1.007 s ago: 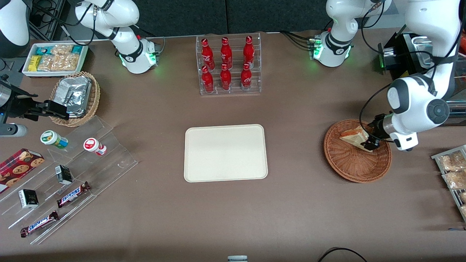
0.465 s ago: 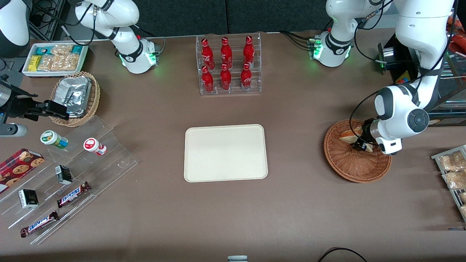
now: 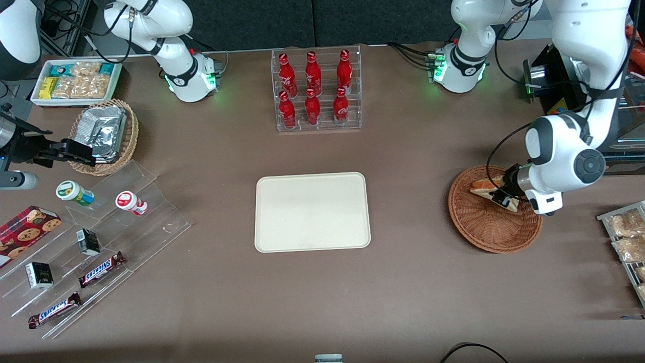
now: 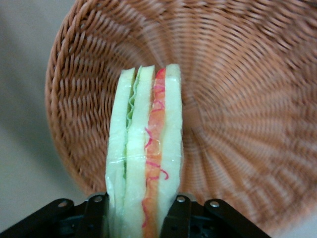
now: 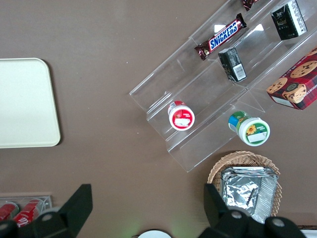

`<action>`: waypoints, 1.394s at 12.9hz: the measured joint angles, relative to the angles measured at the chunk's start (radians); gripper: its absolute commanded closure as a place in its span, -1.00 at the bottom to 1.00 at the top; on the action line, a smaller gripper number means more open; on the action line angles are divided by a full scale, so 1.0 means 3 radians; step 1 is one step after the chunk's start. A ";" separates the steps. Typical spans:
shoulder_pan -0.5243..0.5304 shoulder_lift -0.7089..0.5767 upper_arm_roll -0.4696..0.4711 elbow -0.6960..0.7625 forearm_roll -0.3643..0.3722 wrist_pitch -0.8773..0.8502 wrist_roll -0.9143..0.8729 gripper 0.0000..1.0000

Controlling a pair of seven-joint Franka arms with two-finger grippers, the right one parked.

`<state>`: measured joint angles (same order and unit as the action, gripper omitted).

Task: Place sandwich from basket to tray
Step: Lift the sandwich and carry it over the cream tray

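My left gripper (image 3: 501, 199) is shut on the sandwich (image 3: 485, 186), a wedge of white bread with orange and pale layers, and holds it in the round reddish-brown wicker basket (image 3: 491, 227). In the left wrist view the sandwich (image 4: 146, 148) stands on edge between the two black fingers (image 4: 181, 213), with the gripper (image 4: 138, 218) clamped on its sides and the basket (image 4: 237, 99) underneath. The cream-white tray (image 3: 312, 212) lies flat at the table's middle, well apart from the basket, toward the parked arm's end.
A clear rack of red bottles (image 3: 316, 91) stands farther from the front camera than the tray. A wire rack of snack packs (image 3: 625, 237) sits beside the basket at the working arm's end. The acrylic stepped display (image 3: 90, 242) and tan basket with foil packs (image 3: 103, 133) lie toward the parked arm's end.
The gripper closed on the sandwich in the basket and has moved down slightly; the wrist has shifted a little over the basket.
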<state>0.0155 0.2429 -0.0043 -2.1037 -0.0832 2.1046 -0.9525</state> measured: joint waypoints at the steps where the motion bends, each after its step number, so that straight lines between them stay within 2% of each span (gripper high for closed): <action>1: -0.0068 -0.0059 -0.0049 0.0180 0.0000 -0.0265 -0.0002 1.00; 4: -0.0442 -0.0160 -0.0146 0.0734 -0.0001 -0.0928 -0.0043 1.00; 6: -0.0678 -0.0165 -0.0196 0.0978 -0.0003 -0.1136 -0.0066 1.00; 13: -0.1884 0.0122 -0.0277 0.1382 -0.0003 -0.1076 -0.0278 1.00; 18: -0.2299 0.0801 -0.0276 0.2138 -0.0002 -0.0971 -0.0199 1.00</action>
<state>-0.6741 0.4831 -0.0872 -1.4623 -0.0839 1.8132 -1.0123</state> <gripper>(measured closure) 0.802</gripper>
